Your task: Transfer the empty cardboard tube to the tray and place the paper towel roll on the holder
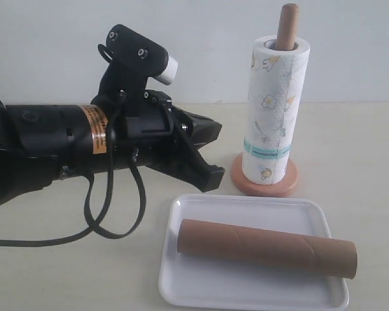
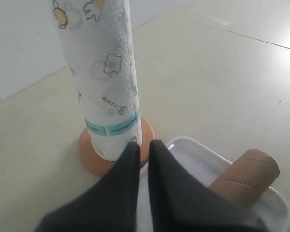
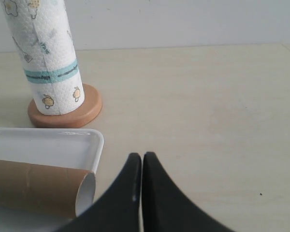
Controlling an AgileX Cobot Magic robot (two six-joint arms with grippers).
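Two placements look done from where things lie, so your remaining risk is the pull-out.

Nearest: the empty cardboard tube (image 1: pixel 266 248) lies on its side across the tray (image 1: pixel 175 272), slanted, open ends toward the tray's short sides. Its right end sits at the tray's right rim. I can't tell from these angles whether it's inside the rim or riding on it. It's round and the rim is low, so any bump to the tray could roll it out.

The right gripper (image 3: pixel 142 155) is pinched fully together and holds nothing. It hangs over bare table (image 3: pixel 222 121) just beside the tray's corner and the tube's open end. If you swing toward the tray, you clip that end.

Next back: the left gripper (image 2: pixel 142 145) is also closed tight and empty. Its tips are well up in the air, to the left of the roll, not touching in either view. Its loose cable (image 1: pixel 110 214) droops to the table left of the tray and could snag.

Farthest: the paper towel roll (image 1: pixel 275 110) stands upright on the holder (image 1: pixel 266 189), with the pole tip poking out the top and the roll's bottom down on the disc base. A sideways move of the left arm would push the roll and tip the stand. Lift up and back first.
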